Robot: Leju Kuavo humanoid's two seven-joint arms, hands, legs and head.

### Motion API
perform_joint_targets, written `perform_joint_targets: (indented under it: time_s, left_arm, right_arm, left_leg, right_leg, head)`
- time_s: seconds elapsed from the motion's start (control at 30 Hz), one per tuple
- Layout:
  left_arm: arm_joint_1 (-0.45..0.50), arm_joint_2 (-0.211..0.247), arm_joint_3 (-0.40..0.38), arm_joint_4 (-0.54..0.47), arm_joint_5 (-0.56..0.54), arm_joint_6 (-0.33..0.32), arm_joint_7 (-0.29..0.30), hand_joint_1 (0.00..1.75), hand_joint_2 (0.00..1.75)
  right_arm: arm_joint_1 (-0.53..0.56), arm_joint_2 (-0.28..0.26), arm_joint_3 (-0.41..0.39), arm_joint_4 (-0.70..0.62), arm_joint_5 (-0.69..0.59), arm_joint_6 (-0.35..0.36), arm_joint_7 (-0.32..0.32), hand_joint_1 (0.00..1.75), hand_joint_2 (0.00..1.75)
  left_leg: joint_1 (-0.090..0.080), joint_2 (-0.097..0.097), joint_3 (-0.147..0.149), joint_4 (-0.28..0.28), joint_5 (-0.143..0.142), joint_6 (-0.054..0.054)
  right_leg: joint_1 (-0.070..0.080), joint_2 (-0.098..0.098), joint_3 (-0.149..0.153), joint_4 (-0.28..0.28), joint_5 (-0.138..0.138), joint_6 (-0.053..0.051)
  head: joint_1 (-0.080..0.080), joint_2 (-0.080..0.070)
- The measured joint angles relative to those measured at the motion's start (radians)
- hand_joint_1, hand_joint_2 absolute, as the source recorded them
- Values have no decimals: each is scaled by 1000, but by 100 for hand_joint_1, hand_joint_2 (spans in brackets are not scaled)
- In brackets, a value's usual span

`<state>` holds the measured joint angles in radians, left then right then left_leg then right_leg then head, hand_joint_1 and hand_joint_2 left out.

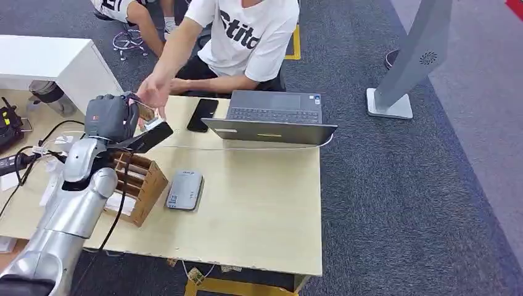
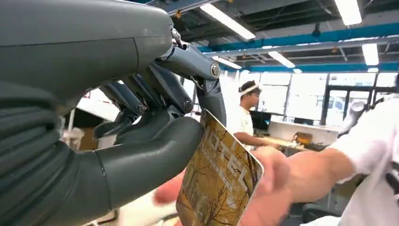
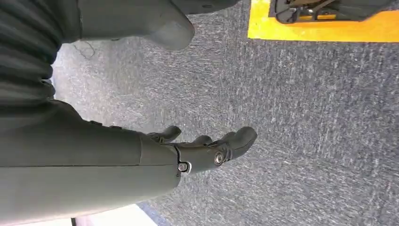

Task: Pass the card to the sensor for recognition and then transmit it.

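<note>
The card (image 2: 219,183) looks glossy, printed with golden autumn trees, pinched by matt grey plastic fingers (image 2: 155,155) of the left hand (image 1: 111,117). The arm (image 1: 74,203) behind it is polished silver metal. The desk (image 1: 259,203) has a smooth pale wood-grain top; at its nine o'clock side stands a bare wooden rack (image 1: 139,185). The carpet (image 3: 306,117) is rough grey pile.
</note>
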<state>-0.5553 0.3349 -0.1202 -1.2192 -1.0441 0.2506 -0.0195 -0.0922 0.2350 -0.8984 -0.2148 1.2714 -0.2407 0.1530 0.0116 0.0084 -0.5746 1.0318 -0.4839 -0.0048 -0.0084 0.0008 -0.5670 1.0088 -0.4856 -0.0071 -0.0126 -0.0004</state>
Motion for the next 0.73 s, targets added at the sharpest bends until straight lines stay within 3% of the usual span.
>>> perform_joint_targets:
  time_s: [0.33,0.37,0.73]
  left_arm:
    - [42,4,-4,-22,-11,-21,0,175,175]
    - [42,2,-7,-22,-11,-23,0,0,175]
    - [68,-47,-24,-76,33,36,-13,0,175]
  right_arm:
    - [1,0,4,0,7,2,-2,0,175]
    - [1,0,4,0,7,2,-2,0,175]
    - [2,0,4,0,5,0,-2,0,175]
  left_leg:
    - [0,0,0,0,1,0]
    - [0,0,0,0,1,0]
    - [0,0,0,0,1,0]
  right_leg:
    - [0,0,0,0,0,0]
    - [0,0,0,0,0,0]
    - [0,0,0,0,0,0]
  head:
    - [0,0]
    - [0,0]
    - [0,0]
